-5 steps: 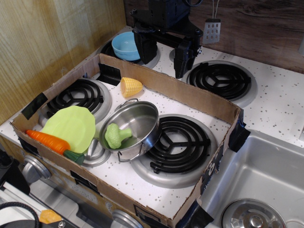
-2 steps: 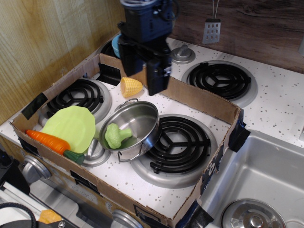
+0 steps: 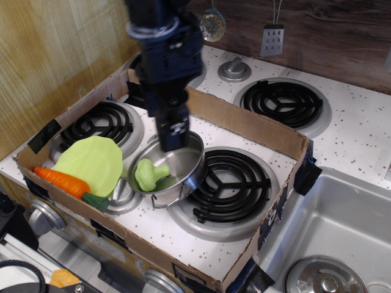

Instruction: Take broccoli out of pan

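Inside the cardboard-walled stove top, the single view shows the pan [image 3: 173, 165], a shiny steel pot with deep sides and thin wire loop handles, tilted with its mouth toward seven o'clock, resting partly on the big black coil burner [image 3: 227, 183]. The broccoli [image 3: 148, 174] lies on its side on the pan's floor, at about eight o'clock within the pan: bumpy rounded head toward the low rim, stubby stem pointing to two o'clock.

The dark pincer [image 3: 172, 139] hangs over the pan's twelve-o'clock rim, just beyond the stem; whether its jaws are released or clenched I cannot tell, since they merge into one dark mass, and nothing is visibly held.

The broccoli looks like hollow moulded plastic: light, stiff, probably a little slick. The knobbly head should give better purchase than the smooth short stem. The polished pan may slide or rock if bumped.

At nine o'clock lie a flat lime-green leaf [image 3: 91, 162] and an orange carrot [image 3: 61, 180].
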